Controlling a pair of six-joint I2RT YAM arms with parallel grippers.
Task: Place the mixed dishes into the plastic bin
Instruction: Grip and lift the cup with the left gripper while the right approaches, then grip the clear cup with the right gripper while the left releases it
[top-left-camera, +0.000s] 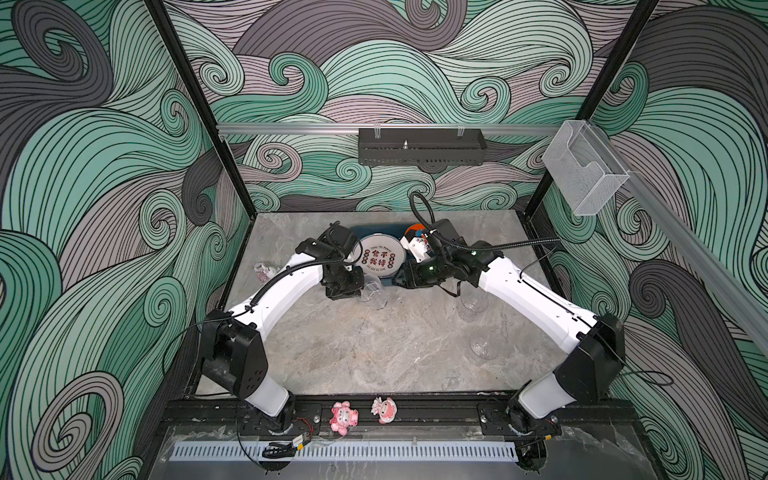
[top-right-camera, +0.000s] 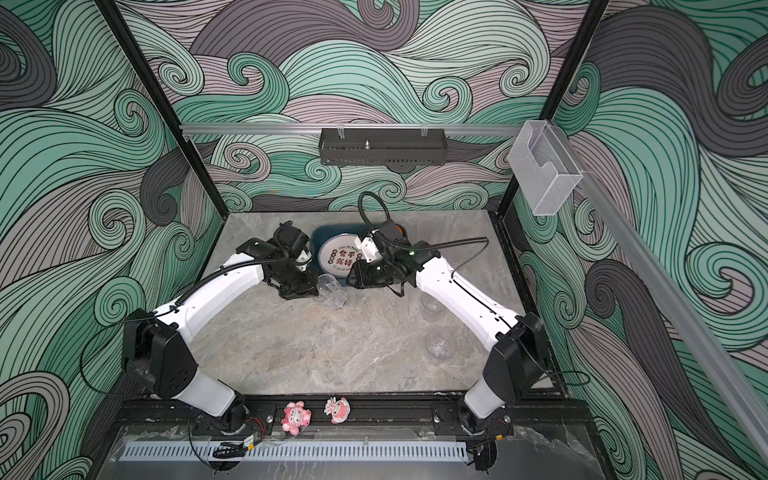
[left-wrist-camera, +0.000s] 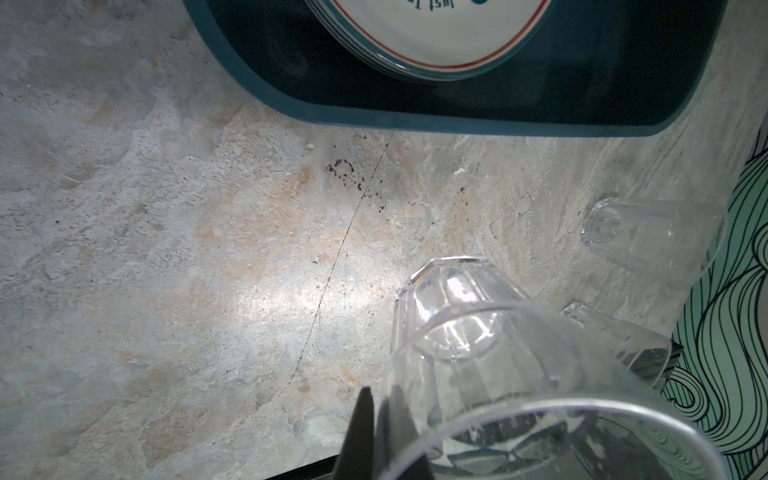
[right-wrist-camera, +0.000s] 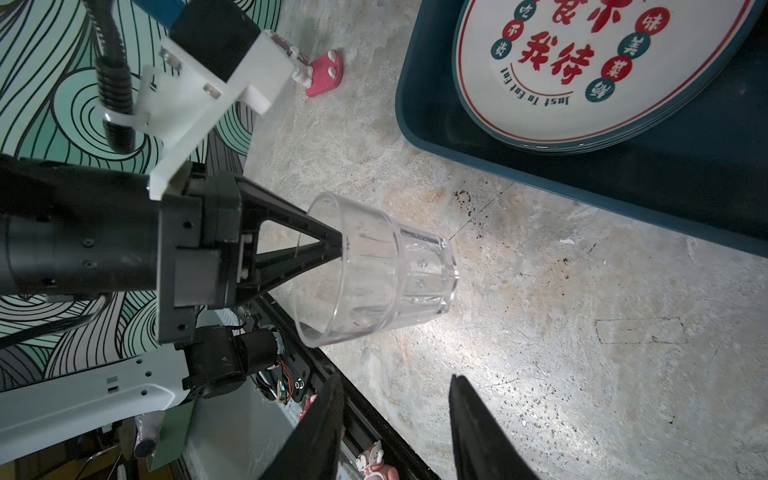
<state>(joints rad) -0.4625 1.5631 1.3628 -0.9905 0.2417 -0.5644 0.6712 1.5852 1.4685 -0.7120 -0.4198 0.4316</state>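
My left gripper (right-wrist-camera: 340, 245) is shut on the rim of a clear drinking glass (right-wrist-camera: 382, 266), one finger inside the wall and one outside (left-wrist-camera: 374, 399). The glass (top-left-camera: 374, 291) is tipped on its side over the table, just in front of the dark teal plastic bin (top-left-camera: 374, 228). A stack of white plates (top-left-camera: 382, 253) with red lettering lies in the bin (right-wrist-camera: 582, 183), and an orange bowl (top-left-camera: 413, 228) shows behind my right arm. My right gripper (right-wrist-camera: 395, 378) is open and holds nothing. It points at the held glass from the right (top-left-camera: 397, 278).
Two more clear glasses (top-left-camera: 473, 303) (top-left-camera: 484, 345) stand on the table under and beside my right arm. Pink figurines sit on the front rail (top-left-camera: 344, 417) (top-left-camera: 384, 409) and at the table's left (top-left-camera: 264, 270). A black shelf (top-left-camera: 419, 145) and clear box (top-left-camera: 586, 170) hang on the rails.
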